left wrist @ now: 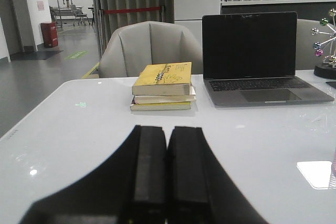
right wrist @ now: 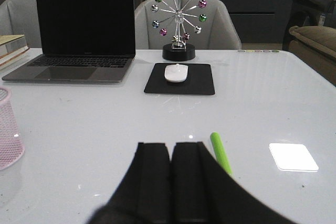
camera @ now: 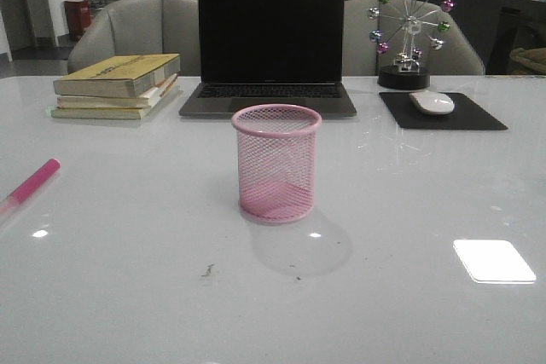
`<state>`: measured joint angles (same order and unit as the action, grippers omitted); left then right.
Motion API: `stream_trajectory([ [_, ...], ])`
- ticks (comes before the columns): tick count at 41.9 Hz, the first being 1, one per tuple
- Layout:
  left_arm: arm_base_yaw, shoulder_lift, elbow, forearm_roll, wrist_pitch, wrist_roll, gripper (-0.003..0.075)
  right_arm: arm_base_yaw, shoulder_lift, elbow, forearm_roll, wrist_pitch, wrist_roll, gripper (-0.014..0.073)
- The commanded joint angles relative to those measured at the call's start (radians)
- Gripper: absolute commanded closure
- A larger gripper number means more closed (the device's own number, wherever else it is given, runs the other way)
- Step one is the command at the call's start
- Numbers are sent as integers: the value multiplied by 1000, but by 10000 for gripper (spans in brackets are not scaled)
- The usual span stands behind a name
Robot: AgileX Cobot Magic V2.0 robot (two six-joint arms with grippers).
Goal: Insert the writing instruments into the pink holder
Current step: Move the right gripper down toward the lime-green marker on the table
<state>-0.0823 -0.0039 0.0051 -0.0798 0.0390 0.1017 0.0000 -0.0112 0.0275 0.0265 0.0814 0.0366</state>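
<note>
The pink holder [camera: 276, 163] stands upright and empty at the middle of the white table; its side also shows in the right wrist view as the pink holder [right wrist: 9, 129]. A pink marker [camera: 31, 185] lies flat near the table's left edge. A lime green marker [right wrist: 221, 152] lies flat just beside my right gripper [right wrist: 171, 145], partly hidden behind its finger. My right gripper is shut on nothing. My left gripper [left wrist: 168, 128] is also shut and empty, hovering over bare table. Neither arm shows in the front view.
A stack of yellow books [camera: 119, 85] sits at the back left, an open laptop [camera: 270, 49] behind the holder, and a mouse [camera: 432, 101] on a black pad [camera: 444, 113] with a ferris-wheel ornament [camera: 407, 33] at the back right. Chairs stand beyond the table.
</note>
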Motion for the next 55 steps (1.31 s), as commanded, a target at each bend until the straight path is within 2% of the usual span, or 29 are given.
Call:
stream_trajectory([
  [1, -8, -20, 4, -7, -92, -1, 629, -2, -19, -4, 3, -90, 1, 538],
  [27, -8, -20, 4, -7, -92, -1, 629, -2, -19, -4, 3, -91, 1, 538],
  [37, -8, -20, -37, -52, -174, -1, 629, -2, -19, -32, -12, -125, -1, 538],
  [42, -8, -18, -151, -52, -86, -1, 629, -2, -19, -132, -12, -102, -1, 538],
  [49, -8, 17, -379, -52, 107, -1, 629, -2, -1, -363, -12, 35, -1, 538],
  [55, -8, 120, -575, -52, 233, -1, 629, -2, 80, -547, -12, 138, -1, 538],
])
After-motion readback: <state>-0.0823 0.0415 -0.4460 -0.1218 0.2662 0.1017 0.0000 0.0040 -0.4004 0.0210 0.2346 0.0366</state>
